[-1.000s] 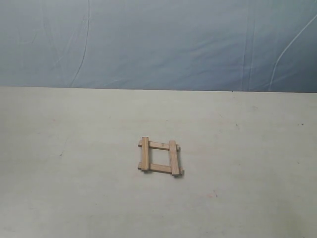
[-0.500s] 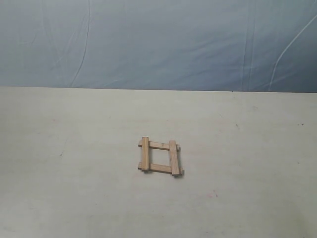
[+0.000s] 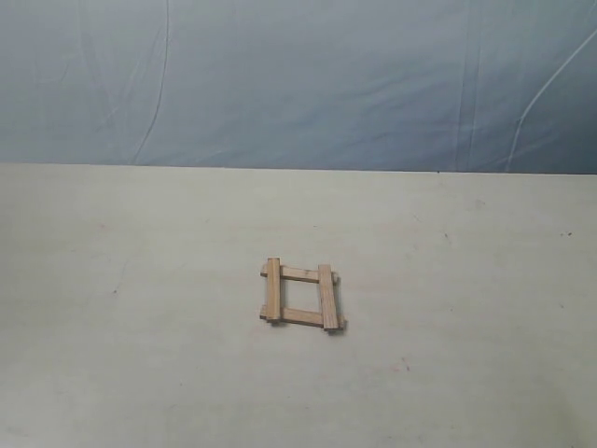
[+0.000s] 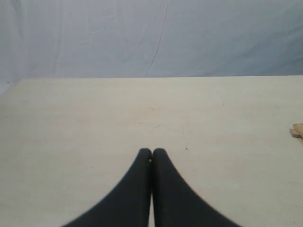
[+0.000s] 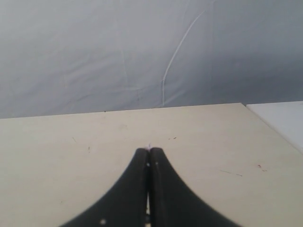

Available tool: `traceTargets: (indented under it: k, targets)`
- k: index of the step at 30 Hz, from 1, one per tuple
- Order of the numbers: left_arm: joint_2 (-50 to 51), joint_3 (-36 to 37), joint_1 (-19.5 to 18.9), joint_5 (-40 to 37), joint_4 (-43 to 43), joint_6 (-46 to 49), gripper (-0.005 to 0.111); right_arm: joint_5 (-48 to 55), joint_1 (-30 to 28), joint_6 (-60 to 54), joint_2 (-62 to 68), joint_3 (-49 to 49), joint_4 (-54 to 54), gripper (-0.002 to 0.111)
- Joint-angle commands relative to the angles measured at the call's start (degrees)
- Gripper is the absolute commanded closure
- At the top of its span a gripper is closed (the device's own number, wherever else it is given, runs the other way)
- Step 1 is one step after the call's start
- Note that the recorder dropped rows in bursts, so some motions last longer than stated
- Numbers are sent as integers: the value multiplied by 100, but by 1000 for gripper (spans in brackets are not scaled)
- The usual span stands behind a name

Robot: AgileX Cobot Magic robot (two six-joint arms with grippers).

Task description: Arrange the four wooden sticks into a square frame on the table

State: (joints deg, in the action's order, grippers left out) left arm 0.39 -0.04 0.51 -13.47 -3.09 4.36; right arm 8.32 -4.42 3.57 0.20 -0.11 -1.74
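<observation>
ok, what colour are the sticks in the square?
Light brown: the four thin flat wooden sticks show best in the exterior view.

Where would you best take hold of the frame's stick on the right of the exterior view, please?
Probably grip that stick at its middle, across its narrow width, from straight above: it lies flat atop the two cross sticks, and mid-span it bridges the hollow, away from the overlaps.

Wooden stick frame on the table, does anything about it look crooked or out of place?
Only slightly: the square frame is closed, but its right stick slants a little, so it looks skewed. Nothing else stands out.
</observation>
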Motion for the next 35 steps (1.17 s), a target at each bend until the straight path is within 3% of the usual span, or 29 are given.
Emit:
traceTargets:
  k: [1,35]
  targets:
    - [-39,4,-34,-20,15,-36,107,15,93,-38,-20,11,-44,109]
    - [-39,4,-34,-20,27,-36,107,15,178,-38,-20,11,-44,109]
